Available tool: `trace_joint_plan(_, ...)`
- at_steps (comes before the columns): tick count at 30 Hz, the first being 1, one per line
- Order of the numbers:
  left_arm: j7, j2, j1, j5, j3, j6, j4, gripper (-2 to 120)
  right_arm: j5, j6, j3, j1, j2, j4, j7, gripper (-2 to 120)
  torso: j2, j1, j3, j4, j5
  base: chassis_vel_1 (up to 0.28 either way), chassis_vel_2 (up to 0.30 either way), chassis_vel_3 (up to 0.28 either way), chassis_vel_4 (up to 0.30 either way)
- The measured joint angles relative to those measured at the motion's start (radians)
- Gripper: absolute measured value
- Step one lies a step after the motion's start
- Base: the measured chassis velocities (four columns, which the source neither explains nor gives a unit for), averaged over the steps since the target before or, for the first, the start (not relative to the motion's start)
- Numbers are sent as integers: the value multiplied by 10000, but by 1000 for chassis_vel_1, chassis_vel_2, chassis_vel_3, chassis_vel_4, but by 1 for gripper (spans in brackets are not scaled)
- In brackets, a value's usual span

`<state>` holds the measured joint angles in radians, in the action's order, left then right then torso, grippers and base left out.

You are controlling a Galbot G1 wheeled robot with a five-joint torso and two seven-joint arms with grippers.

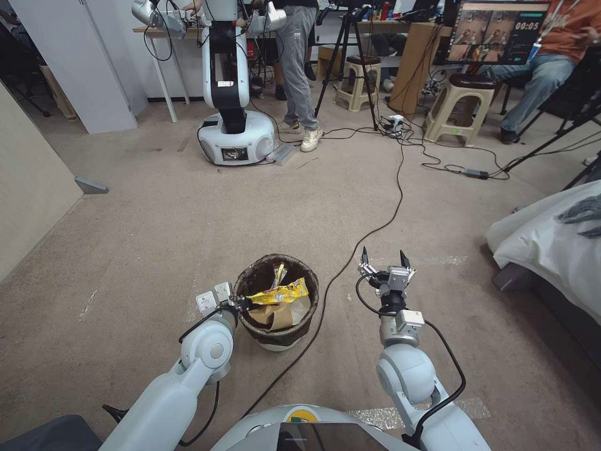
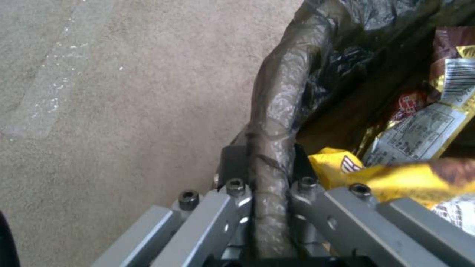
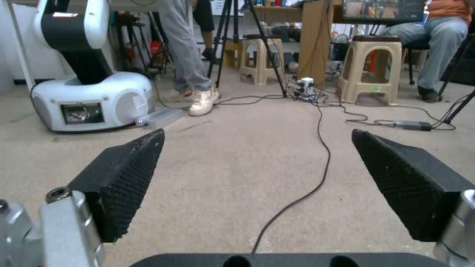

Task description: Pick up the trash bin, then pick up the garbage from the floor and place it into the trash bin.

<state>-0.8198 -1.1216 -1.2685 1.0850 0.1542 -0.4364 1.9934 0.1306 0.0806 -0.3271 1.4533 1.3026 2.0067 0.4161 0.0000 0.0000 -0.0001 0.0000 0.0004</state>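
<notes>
The trash bin (image 1: 275,335), a small white bucket lined with a dark brown bag, is just in front of me in the head view. Garbage lies inside it: a yellow snack wrapper (image 1: 280,292) and a brown paper bag (image 1: 282,316). My left gripper (image 1: 241,305) is shut on the bin's bagged rim (image 2: 269,155), one finger outside and one inside, beside the yellow wrapper (image 2: 396,178). To the bin's right my right gripper (image 1: 384,257) is held open above bare carpet, with nothing between its black pads (image 3: 124,174).
A black cable (image 1: 369,235) runs across the carpet past the bin's right side. Another white robot (image 1: 235,134) stands ahead, with stools (image 1: 460,106), tripods and people behind. A white-covered bed (image 1: 557,241) is at the right, a beige panel (image 1: 28,181) at the left.
</notes>
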Motion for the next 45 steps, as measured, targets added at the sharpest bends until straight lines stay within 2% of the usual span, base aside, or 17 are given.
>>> trace_joint_plan(7, 43, -119, 173, -36, -90, -22, -308, 2, -58, 0, 63, 1, 72, -1, 30, 92, 2, -1, -3, 2, 6, 0, 0, 0, 0)
trace_joint_plan(12, 68, -261, 354, -85, -145, -29, -603, 2, -121, 0, 100, 8, 128, -23, 58, 100, 5, -2, -5, 5, 10, 0, 0, 0, 0)
trace_joint_plan(24, 128, -402, 364, -228, -166, -32, -747, 2, -167, 9, 161, 20, 174, -46, 53, 100, 5, -2, -3, 0, -2, 0, 0, 0, 0)
trace_joint_plan(27, 171, -403, 328, -354, -166, -48, -629, 13, -197, 18, 229, 17, 194, -87, 48, 100, 1, 0, 2, 0, -9, 0, 0, 0, 0)
trace_joint_plan(28, 171, -403, 328, -354, -166, -48, -629, 13, -197, 18, 229, 17, 194, -87, 48, 100, 1, 0, 2, 0, -9, 0, 0, 0, 0)
trace_joint_plan(31, 168, -403, 379, -423, -165, -74, -568, 30, -222, 26, 297, 16, 230, -111, 43, 100, -1, 0, 5, -1, -12, 0, 0, 0, 0)
trace_joint_plan(32, 168, -403, 379, -423, -165, -74, -568, 30, -222, 26, 297, 16, 230, -111, 43, 100, -1, 0, 5, -1, -12, 0, 0, 0, 0)
trace_joint_plan(36, 211, -385, 420, -496, -118, -78, -496, 47, -272, 67, 342, 51, 266, -133, 39, 100, -3, 2, 8, -3, -18, 0, 0, 0, 0)
trace_joint_plan(38, 228, -383, 422, -517, -106, -73, -471, 51, -291, 90, 353, 65, 277, -155, 37, 100, -3, 2, 8, -3, -18, 0, 0, 0, 0)
trace_joint_plan(40, 293, -379, 424, -591, -108, -39, -390, 61, -312, 140, 389, 89, 313, -205, 34, 100, -4, 2, 8, -4, -18, 0, 0, 0, 0)
trace_joint_plan(41, 293, -379, 424, -591, -108, -39, -390, 61, -312, 140, 389, 89, 313, -205, 34, 100, -4, 2, 8, -4, -18, 0, 0, 0, 0)
trace_joint_plan(43, 432, -349, 397, -816, -48, 92, -289, 73, -318, 173, 411, 96, 342, -233, 32, 100, -5, 2, 6, -6, -13, 0, 0, 0, 0)
trace_joint_plan(44, 432, -349, 397, -816, -48, 92, -289, 73, -318, 173, 411, 96, 342, -233, 32, 100, -5, 2, 6, -6, -13, 0, 0, 0, 0)
trace_joint_plan(45, 492, -324, 363, -926, -13, 163, -219, 78, -318, 182, 415, 95, 351, -235, 31, 100, -4, 3, 4, -6, -7, 0, 0, 0, 0)
